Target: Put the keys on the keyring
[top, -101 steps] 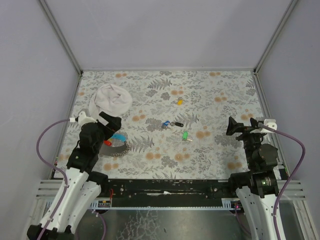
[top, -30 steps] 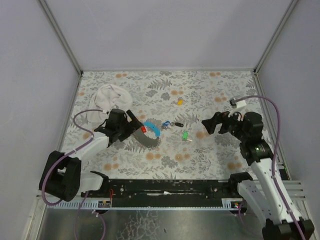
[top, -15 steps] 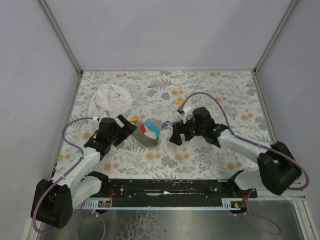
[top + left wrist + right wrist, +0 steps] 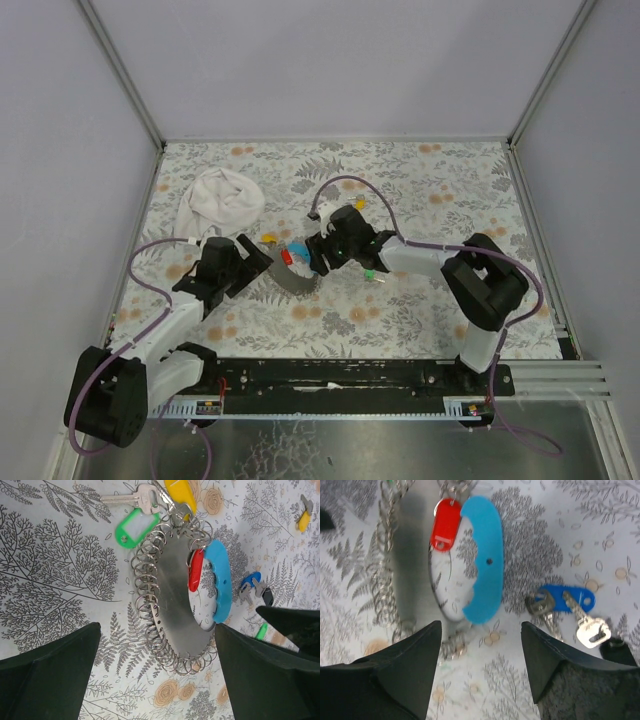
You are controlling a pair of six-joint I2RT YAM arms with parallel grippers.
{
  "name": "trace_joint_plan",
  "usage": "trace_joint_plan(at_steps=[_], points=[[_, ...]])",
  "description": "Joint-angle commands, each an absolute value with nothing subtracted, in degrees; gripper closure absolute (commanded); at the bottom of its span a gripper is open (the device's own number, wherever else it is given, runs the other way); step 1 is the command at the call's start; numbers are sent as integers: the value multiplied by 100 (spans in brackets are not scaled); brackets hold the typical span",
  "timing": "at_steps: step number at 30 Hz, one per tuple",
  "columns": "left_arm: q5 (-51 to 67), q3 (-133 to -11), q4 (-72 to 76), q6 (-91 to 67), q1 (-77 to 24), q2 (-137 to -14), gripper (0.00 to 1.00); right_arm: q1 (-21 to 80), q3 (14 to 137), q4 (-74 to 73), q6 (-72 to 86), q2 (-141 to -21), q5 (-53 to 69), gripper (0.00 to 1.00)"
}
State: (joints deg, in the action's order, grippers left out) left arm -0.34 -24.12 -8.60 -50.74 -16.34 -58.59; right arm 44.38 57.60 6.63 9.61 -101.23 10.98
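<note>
Left gripper (image 4: 156,630): jaws spread wide, gripping nothing. The keyring (image 4: 170,605) lies flat on the patterned table (image 4: 450,190) just ahead of them. A green-tagged key (image 4: 132,527) and a yellow tag (image 4: 180,492) sit at its far end.

Right gripper (image 4: 480,630): jaws apart, empty, over the tip of the keyring's light-blue handle (image 4: 482,560), beside the red tag (image 4: 445,525). Blue-tagged keys (image 4: 567,599) lie loose nearby.

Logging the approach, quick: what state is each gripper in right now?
Left gripper: open, holding nothing, over the silver ringed keyring with a light-blue curved piece.
Right gripper: open, holding nothing, near that keyring's blue end.
</note>
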Motion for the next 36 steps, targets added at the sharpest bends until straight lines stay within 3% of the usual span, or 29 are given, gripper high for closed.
trace_joint_plan(at_steps=[1,14,25,31,36], points=[[18,-2318,-634,-4975,-1596,-5871,4,4652,6417,636,894,-10519,542,30],[123,-2230,-498,-4975,-1600,-5998,4,4814,7541,20,196,-11659,93,40],[362,-2150,-242,-4941,-1608,-6100,6,4816,6638,-687,-647,-11008,-33,60],[631,-2106,-57,-4876,-1613,-6109,10,4807,5867,-888,-1087,-10252,-471,60],[678,-2069,21,-4876,-1641,-6038,10,4814,5816,-1129,-966,-9798,-666,53]])
